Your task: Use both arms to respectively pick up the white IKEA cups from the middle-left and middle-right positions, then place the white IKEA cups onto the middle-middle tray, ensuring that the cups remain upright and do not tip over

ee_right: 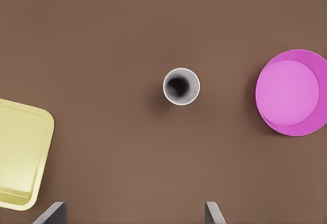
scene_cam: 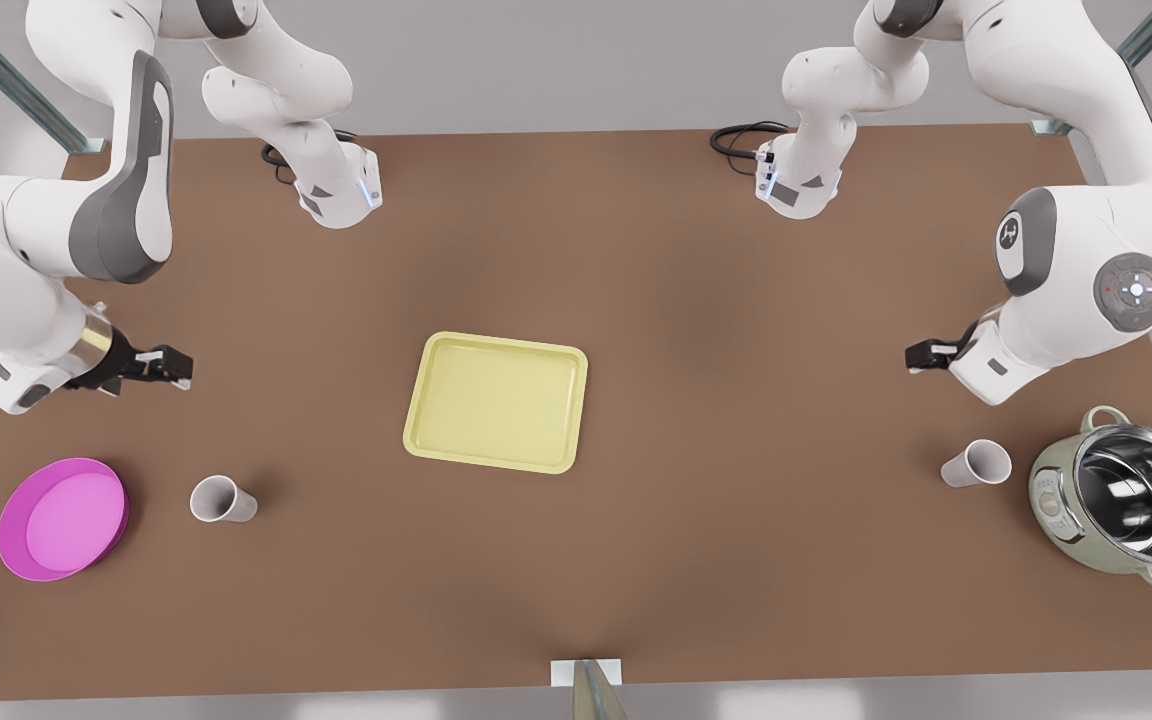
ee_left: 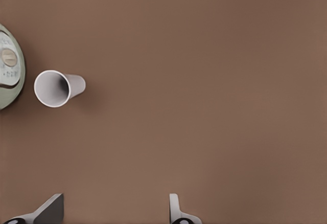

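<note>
Two white cups stand upright on the brown table. One cup [scene_cam: 223,498] is at the front view's left, beside the magenta plate; it is seen from above in the right wrist view [ee_right: 181,86]. My right gripper [scene_cam: 171,365] hovers behind it, open [ee_right: 134,214] and empty. The other cup [scene_cam: 976,463] stands at the front view's right next to the pot, also in the left wrist view [ee_left: 57,87]. My left gripper [scene_cam: 921,355] hangs behind that cup, open [ee_left: 112,211] with nothing in it. The pale yellow tray [scene_cam: 496,402] lies bare in the middle, its corner [ee_right: 20,152] in the right wrist view.
A round magenta plate [scene_cam: 61,518] [ee_right: 292,92] lies at the front view's far left. A steel-lined pot [scene_cam: 1126,500] [ee_left: 9,65] stands at the far right, close to the cup there. Bare table stretches between each cup and the tray.
</note>
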